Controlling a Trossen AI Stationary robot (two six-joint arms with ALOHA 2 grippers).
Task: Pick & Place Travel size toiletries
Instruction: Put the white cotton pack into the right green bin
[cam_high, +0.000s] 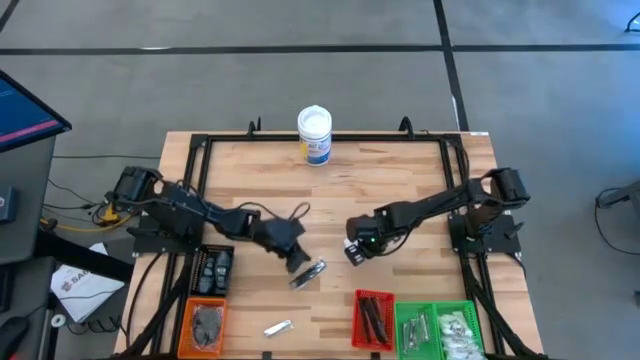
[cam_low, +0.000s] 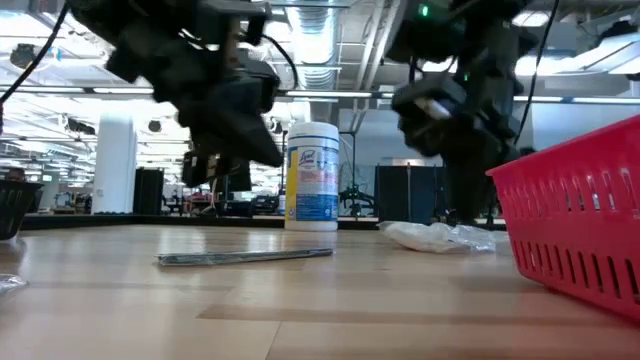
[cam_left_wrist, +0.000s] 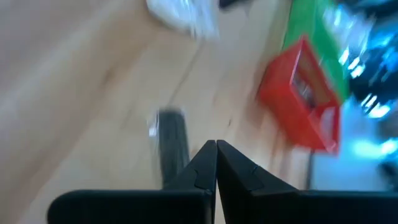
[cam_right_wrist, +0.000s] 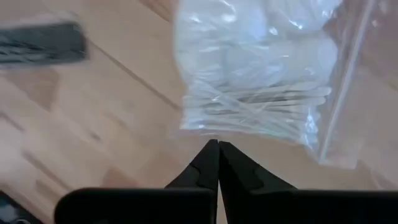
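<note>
We work at a pale wooden desk (cam_high: 400, 180), taking the red tray (cam_high: 374, 318) near the front edge as our landmark. Far to its left sits an orange tray (cam_high: 207, 325) holding dark discs, with a black tray of chunky dark items just behind it. Nearer the red tray's left, a small silvery sachet (cam_high: 277, 327) lies flat on the wood. Behind it hangs the left gripper (cam_high: 297, 262), its fingers pressed together on nothing, just above a flat dark-and-silver stick (cam_high: 309, 273) that rests on the boards to the rear-left of the red tray.

Directly behind the red tray hovers the right gripper (cam_high: 353, 251), fingers likewise together and empty. Its wrist camera looks onto a clear, crinkled plastic packet (cam_right_wrist: 261, 74) of white cotton pads and thin swabs lying on the desk. To the right of the red tray, a green tray (cam_high: 441, 328) already holds similar clear packets. Far behind, at the desk's back edge, stands a white tub with a blue label (cam_high: 314, 135).

We judge a pick is being lined up: the fingers must first spread, then come down squarely. The stick is thin, hard and low, so it wants a grip across its narrow width; the packet is soft and slippery, best pinched at a bunched fold.
</note>
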